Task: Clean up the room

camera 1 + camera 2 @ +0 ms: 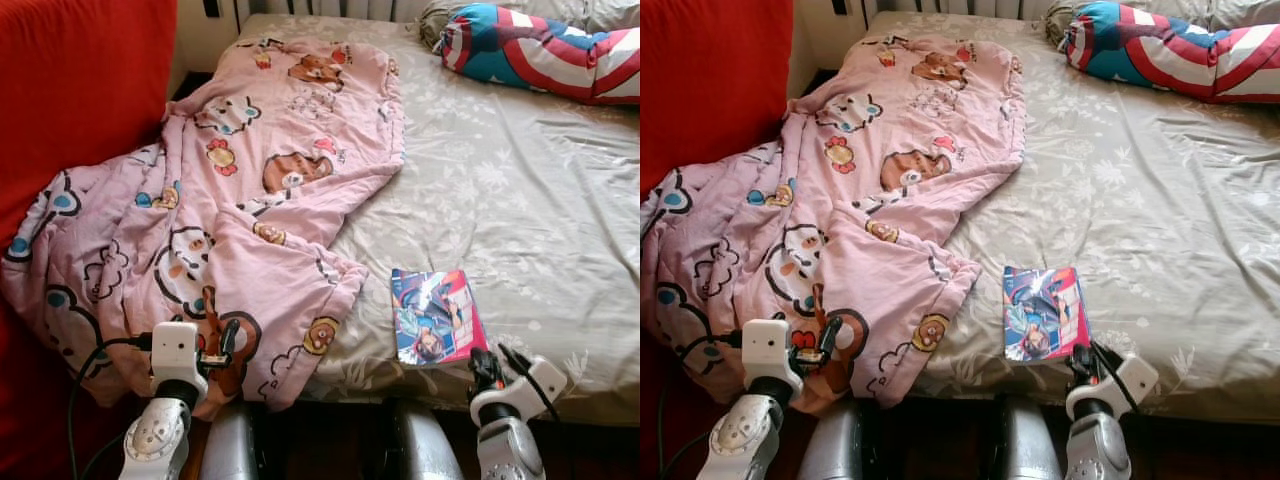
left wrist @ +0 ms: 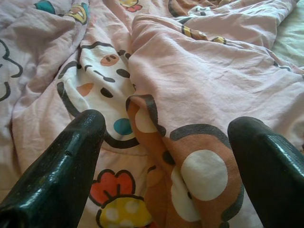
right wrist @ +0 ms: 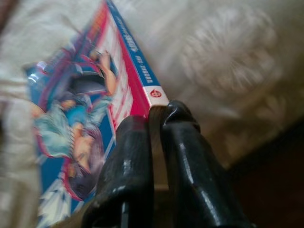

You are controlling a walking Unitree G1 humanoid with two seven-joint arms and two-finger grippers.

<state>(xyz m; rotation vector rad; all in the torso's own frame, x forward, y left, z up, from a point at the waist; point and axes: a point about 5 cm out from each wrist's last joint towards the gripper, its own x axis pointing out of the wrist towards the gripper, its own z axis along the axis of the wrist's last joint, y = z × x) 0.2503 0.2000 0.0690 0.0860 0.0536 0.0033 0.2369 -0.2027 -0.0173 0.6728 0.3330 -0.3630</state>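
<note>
The robot's two pincers work the near edge of a bed (image 1: 560, 200). The right pincer (image 1: 487, 366) is clenched, its black fingers closed on the corner of a comic book (image 1: 436, 315) that lies tilted on the beige floral sheet close to the edge; the book's thickness can be seen between them in the right wrist view. The left pincer (image 1: 226, 345) is released, its fingers (image 2: 61, 166) spread on either side of a raised fold of the pink cartoon-print quilt (image 1: 260, 190), which sprawls from the mattress down against a red sofa (image 1: 80, 90). A striped red, white and blue cushion (image 1: 545, 50) rests at the head of the bed. Tidying has, by appearances, barely begun. To lift the book cleanly, the right pincer likely needs only to keep its grip and rise; the left should gather a thick fold of quilt, not a thin wrinkle, so the fabric does not slip.
</note>
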